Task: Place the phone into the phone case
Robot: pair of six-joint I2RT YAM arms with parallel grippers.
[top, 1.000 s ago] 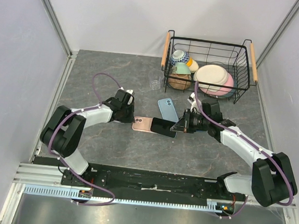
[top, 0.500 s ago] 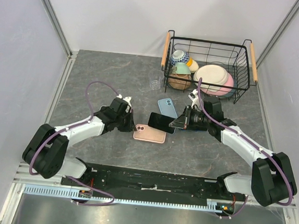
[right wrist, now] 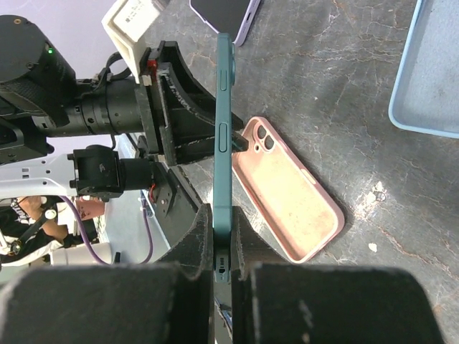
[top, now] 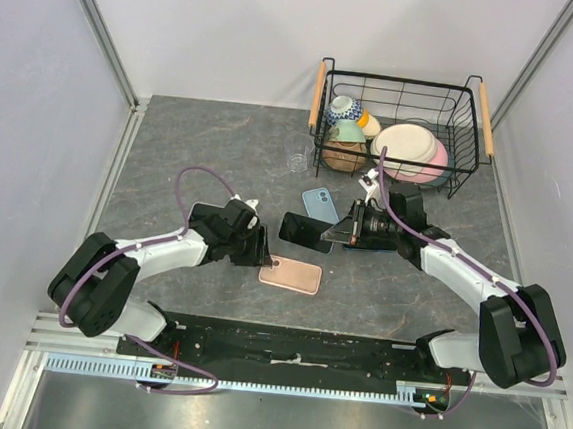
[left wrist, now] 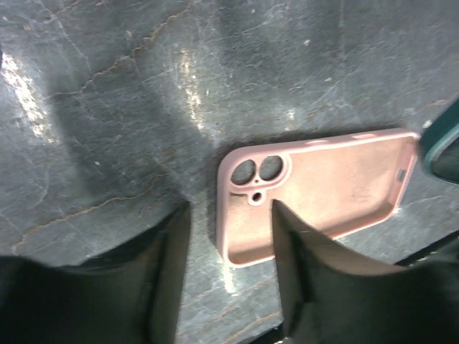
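Pink phone case [top: 291, 273] lies hollow side up on the table [top: 203, 137], with the left gripper [left wrist: 229, 218] spread wide at its camera end. The right gripper [right wrist: 222, 215] pinches the teal phone [right wrist: 223, 129] on edge above the table, near the case.

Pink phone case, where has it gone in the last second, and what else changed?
The pink case slid toward the near edge, out from under the phone, with the left gripper following beside it. The right gripper raised the phone, still clamped. The blue case and the basket stayed put.
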